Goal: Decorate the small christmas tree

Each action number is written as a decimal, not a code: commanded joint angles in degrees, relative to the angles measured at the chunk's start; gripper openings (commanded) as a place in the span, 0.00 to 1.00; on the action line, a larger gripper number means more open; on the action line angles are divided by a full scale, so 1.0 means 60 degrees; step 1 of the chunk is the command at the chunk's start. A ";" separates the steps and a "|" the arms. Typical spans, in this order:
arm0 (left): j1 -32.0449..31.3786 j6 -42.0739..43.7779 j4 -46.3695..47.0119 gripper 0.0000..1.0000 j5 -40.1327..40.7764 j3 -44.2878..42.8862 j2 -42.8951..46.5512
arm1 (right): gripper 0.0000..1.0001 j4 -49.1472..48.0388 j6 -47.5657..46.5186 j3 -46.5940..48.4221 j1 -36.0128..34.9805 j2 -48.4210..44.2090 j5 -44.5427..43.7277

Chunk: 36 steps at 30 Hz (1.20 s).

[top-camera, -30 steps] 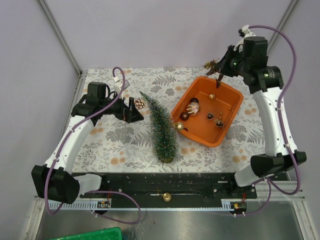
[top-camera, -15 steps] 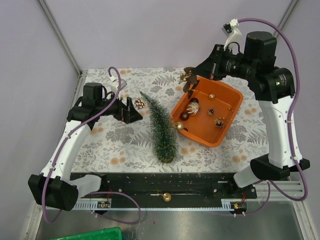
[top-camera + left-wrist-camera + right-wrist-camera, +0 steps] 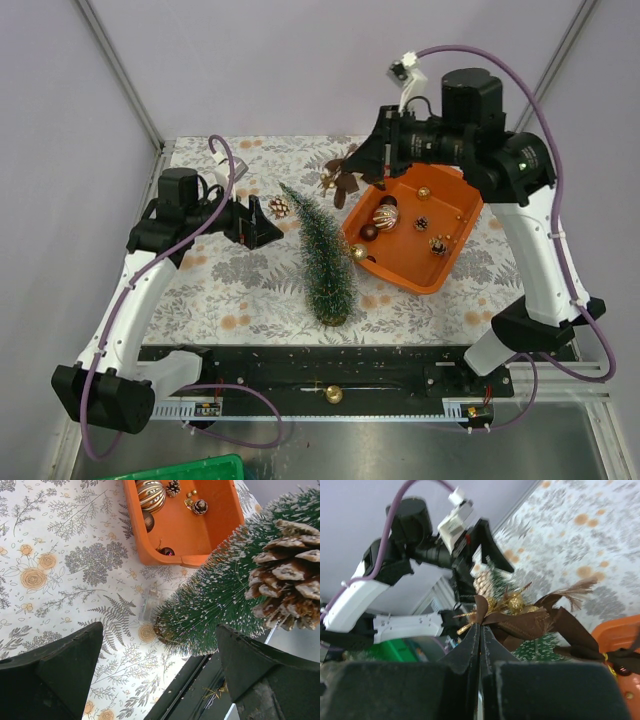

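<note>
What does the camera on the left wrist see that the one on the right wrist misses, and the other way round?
Only the left wrist view: the striped gold ball in the orange tray. Only the right wrist view: the right gripper shut on a brown bow, and the left arm beyond it. Both: part of the inside of the tray, the small christmas tree, the pinecone near its tip and the floral cloth.

Plain lilac walls [image 3: 300,60], grey metal corner posts [image 3: 118,70], floral-print tabletop [image 3: 250,290], even soft light
</note>
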<state>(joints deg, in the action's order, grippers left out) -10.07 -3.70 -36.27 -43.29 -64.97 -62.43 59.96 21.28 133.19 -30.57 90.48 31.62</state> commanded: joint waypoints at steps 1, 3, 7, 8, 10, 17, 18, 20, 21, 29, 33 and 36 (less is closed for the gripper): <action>0.0037 -0.0129 0.0435 0.99 -0.0095 0.0062 0.0181 | 0.02 0.0348 -0.0016 -0.0135 -0.1158 0.0126 -0.0785; 0.0037 -0.0130 0.0450 0.99 -0.0153 0.0062 0.0181 | 0.02 0.0158 0.0042 -0.0778 -0.1481 -0.0137 -0.1108; 0.0037 -0.0086 0.0421 0.99 -0.0212 0.0018 0.0196 | 0.04 -0.0252 0.0276 -0.2521 -0.1775 -0.0752 -0.1241; 0.0037 -0.0057 0.0406 0.99 -0.0198 0.0003 0.0196 | 0.04 -0.0325 0.0320 -0.2815 -0.1819 -0.0884 -0.1256; 0.0037 -0.0013 0.0333 0.99 -0.0212 -0.0041 0.0210 | 0.05 -0.0457 0.0408 -0.3328 -0.1951 -0.1177 -0.1227; 0.0037 -0.0115 0.0391 0.99 -0.0285 -0.0012 0.0181 | 0.08 -0.0546 0.0540 -0.3595 -0.2185 -0.1647 -0.1138; 0.0037 -0.0144 0.0405 0.99 -0.0314 0.0003 0.0181 | 0.08 -0.0546 0.0526 -0.3522 -0.2244 -0.1632 -0.1109; 0.0037 -0.0173 0.0406 0.99 -0.0300 0.0018 0.0196 | 0.08 -0.0517 0.0511 -0.3433 -0.2346 -0.1632 -0.1124; 0.0037 -0.0159 0.0420 0.99 -0.0329 0.0003 0.0196 | 0.09 -0.0517 0.0526 -0.3418 -0.2419 -0.1618 -0.1109; -0.0036 -0.0320 0.0581 0.99 -0.0388 0.0120 0.0196 | 0.12 -0.0414 0.0394 -0.3638 -0.3254 -0.1310 -0.1167; -0.0168 -0.0364 0.0669 0.99 -0.0359 0.0106 0.0123 | 0.21 -0.0341 0.0292 -0.3609 -0.3635 -0.1105 -0.1153; -0.0168 -0.0335 0.0669 0.99 -0.0329 0.0105 0.0152 | 0.30 -0.0049 0.0160 -0.3448 -0.3914 -0.0901 -0.1372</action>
<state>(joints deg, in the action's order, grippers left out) -10.79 -5.06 -35.66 -44.27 -64.10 -62.35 58.70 23.59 110.89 -51.92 83.79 24.86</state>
